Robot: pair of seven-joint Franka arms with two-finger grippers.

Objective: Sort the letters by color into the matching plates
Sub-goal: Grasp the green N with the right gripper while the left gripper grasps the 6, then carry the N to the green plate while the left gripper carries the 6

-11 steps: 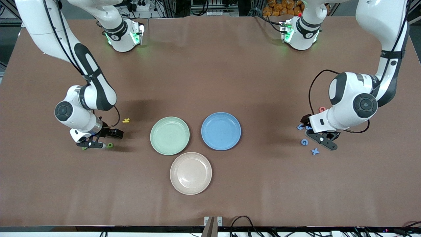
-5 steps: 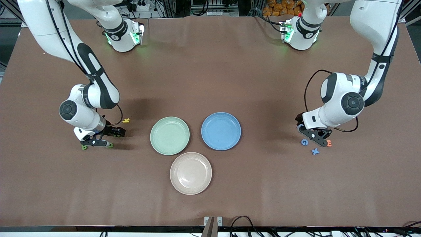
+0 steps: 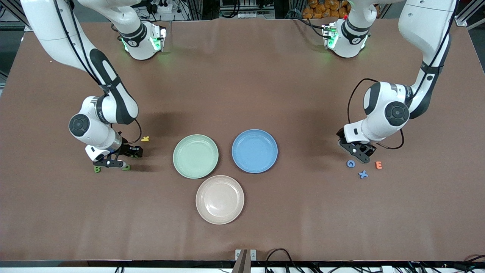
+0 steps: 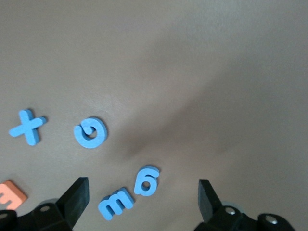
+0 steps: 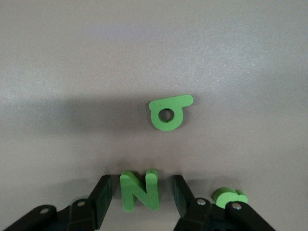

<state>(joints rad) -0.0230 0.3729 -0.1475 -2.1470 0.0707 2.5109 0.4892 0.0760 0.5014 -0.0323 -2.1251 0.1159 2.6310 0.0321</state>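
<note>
- The right gripper point(image 3: 110, 163) is low at the brown table point(image 3: 242, 227), toward the right arm's end of it. In the right wrist view its two black fingers point(image 5: 102, 199) stand on either side of a small chunky green letter N point(image 5: 140, 191), with narrow gaps showing, so whether they press on it cannot be told.
- A green looped letter point(image 5: 168, 112) lies on the tabletop near the N, apart from the fingers.
- Another green letter point(image 5: 230, 196) lies just beside the outer side of one finger, partly hidden.
- A small yellow letter point(image 3: 145, 138) lies between the right arm's wrist and the pale mint green round plate point(image 3: 195, 156), farther from the front camera than the gripper.
- The left gripper point(image 3: 358, 152) hangs low over the table toward the left arm's end, its fingers point(image 4: 77, 198) spread wide apart and holding nothing.
- In the left wrist view a blue letter m point(image 4: 115, 203) and a blue looped letter point(image 4: 146, 179) lie touching, between the open fingers.
- A blue round G-shaped letter point(image 3: 351, 163) and a blue x-shaped letter point(image 3: 363, 174) lie nearer the front camera than the left gripper.
- An orange letter E point(image 3: 378, 165) lies beside them.
- The medium blue round plate point(image 3: 254, 151) sits beside the mint one, and the beige-pink round plate point(image 3: 219, 199) sits nearer the front camera; none of the three holds a letter.
</note>
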